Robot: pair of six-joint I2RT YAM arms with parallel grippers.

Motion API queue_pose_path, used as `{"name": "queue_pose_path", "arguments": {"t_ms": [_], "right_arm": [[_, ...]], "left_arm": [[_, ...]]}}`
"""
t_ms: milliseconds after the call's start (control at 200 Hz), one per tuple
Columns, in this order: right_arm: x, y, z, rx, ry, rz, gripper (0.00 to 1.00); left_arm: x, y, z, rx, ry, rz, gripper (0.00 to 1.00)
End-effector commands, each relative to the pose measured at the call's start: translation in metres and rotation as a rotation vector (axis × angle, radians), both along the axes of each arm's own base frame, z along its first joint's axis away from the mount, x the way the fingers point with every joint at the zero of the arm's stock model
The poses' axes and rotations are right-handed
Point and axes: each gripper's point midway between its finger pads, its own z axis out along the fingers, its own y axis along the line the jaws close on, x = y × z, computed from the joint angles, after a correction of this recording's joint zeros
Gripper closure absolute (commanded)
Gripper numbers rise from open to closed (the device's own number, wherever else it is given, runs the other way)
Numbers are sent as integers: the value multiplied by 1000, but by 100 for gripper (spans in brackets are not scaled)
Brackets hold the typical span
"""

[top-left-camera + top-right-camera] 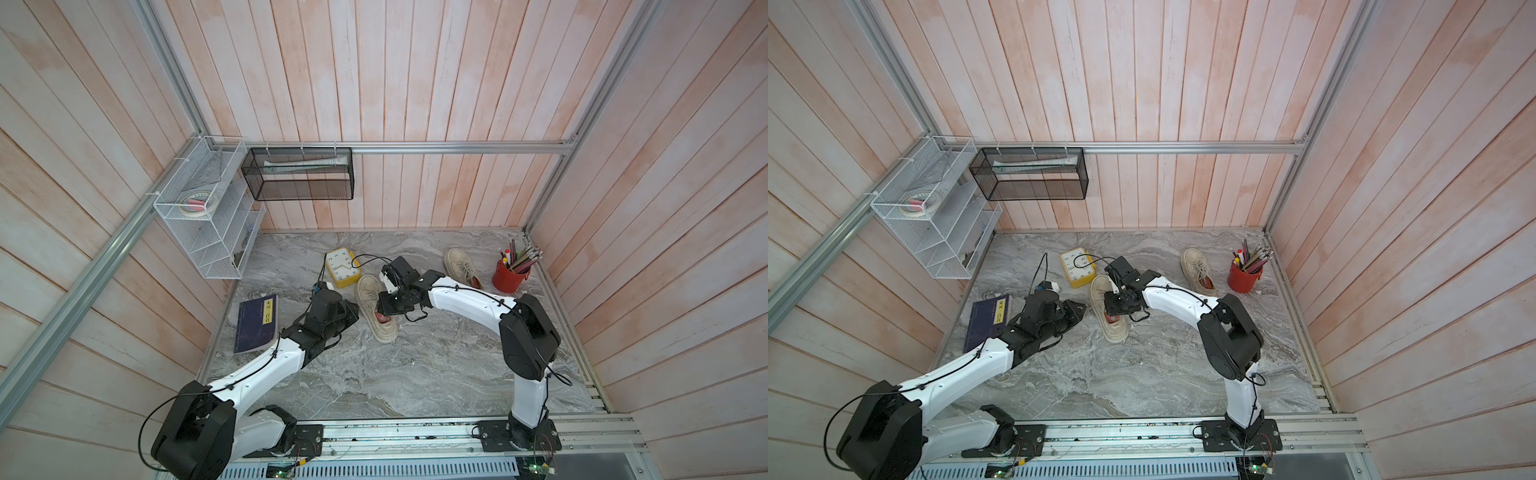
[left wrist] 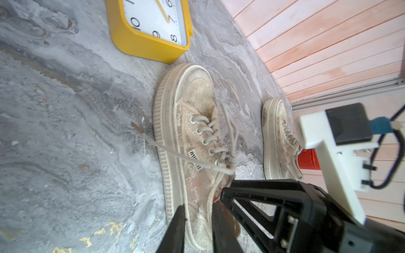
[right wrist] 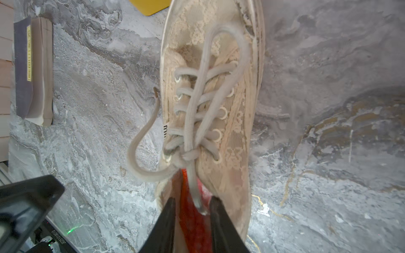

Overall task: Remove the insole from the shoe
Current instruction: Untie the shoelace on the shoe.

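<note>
Right hand (image 3: 192,199) astride red insole (image 3: 190,225)

In the right wrist view the shoe (image 3: 238,114) loses toe and heel to the picture's edges, the right gripper (image 3: 191,198) shows only its finger ends, and most of the red insole (image 3: 188,221) lies unseen inside the shoe. In the left wrist view that gripper's black frame hides the shoe's opening, and the left gripper (image 2: 199,208), at the shoe's side wall, is cropped to two finger ends. Beyond the shoe a white mount (image 2: 328,140) covers part of the second shoe (image 2: 276,140) and most of the red cup (image 2: 309,160); the clock (image 2: 142,43) by the shoe's toe is cut through its dial.
</note>
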Motion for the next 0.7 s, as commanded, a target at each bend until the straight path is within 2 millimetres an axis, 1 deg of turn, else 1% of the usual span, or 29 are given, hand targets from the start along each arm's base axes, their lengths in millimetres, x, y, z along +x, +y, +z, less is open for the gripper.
{"name": "queue_pose_path", "arguments": {"t_ms": [0, 105, 210, 325, 445, 555, 695], "right_arm": [[3, -3, -10, -47, -8, -12, 71], [7, -3, -13, -51, -22, -27, 72], [13, -3, -14, -59, -44, -41, 74], [18, -2, -17, -66, -58, -51, 76], [20, 0, -16, -63, -70, -53, 81], [20, 1, -8, -52, -82, -48, 90], [17, 3, 8, -28, -99, -38, 96]], "left_arm": [[-8, 6, -16, 17, 53, 13, 76], [-10, 2, -17, 6, 56, -8, 75], [-11, -4, -13, -18, 38, -44, 75], [-13, -13, -11, -39, 28, -99, 72], [-15, -23, -13, -57, 41, -153, 71], [-15, -31, -12, -72, 39, -187, 68], [-13, -42, -13, -75, 45, -234, 64]]}}
